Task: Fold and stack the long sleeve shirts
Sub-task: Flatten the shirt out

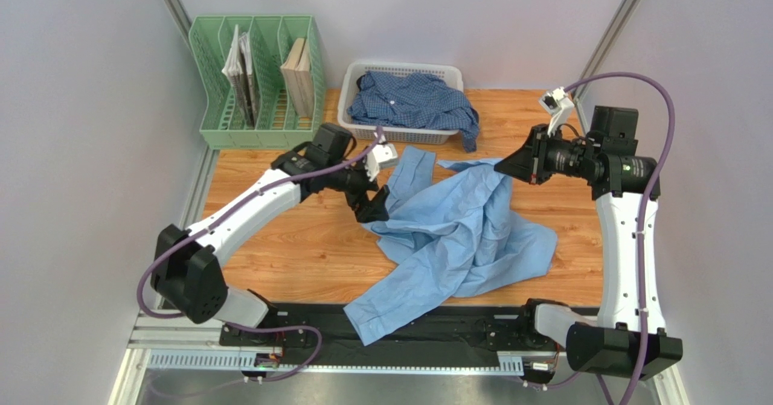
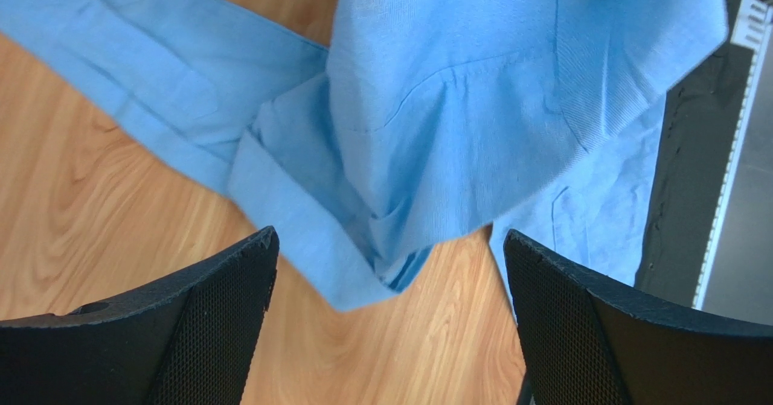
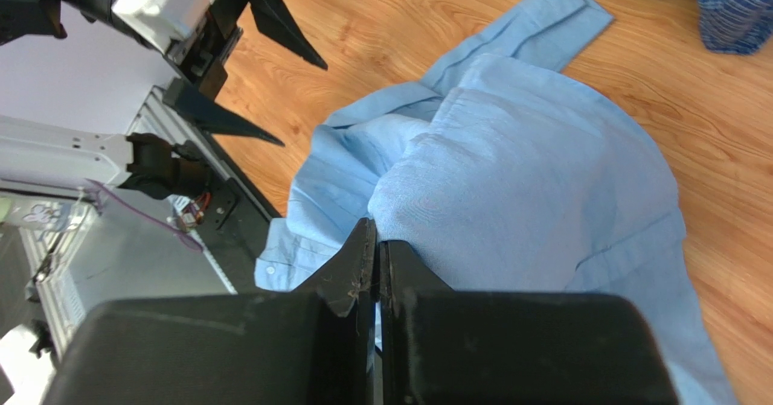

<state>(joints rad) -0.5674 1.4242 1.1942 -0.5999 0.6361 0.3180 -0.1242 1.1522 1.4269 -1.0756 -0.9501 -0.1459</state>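
The light sky-blue long sleeve shirt (image 1: 458, 233) lies crumpled across the middle of the wooden table, one sleeve trailing over the near edge. My right gripper (image 1: 504, 164) is shut on a raised fold at its far edge, and the cloth climbs up to the closed tips (image 3: 376, 228). At the shirt's left side my left gripper (image 1: 374, 202) stands open, its jaws (image 2: 388, 235) spread wide over a folded edge of the shirt (image 2: 472, 124) and bare wood, holding nothing. The darker checked shirt (image 1: 413, 97) sits bunched in the white basket, one sleeve hanging over its front right corner.
The white slotted basket (image 1: 396, 134) stands at the back centre. A green file rack (image 1: 257, 84) holding books is at the back left. A black strip (image 1: 454, 325) and metal rail run along the near edge between the arm bases. Grey walls enclose the table.
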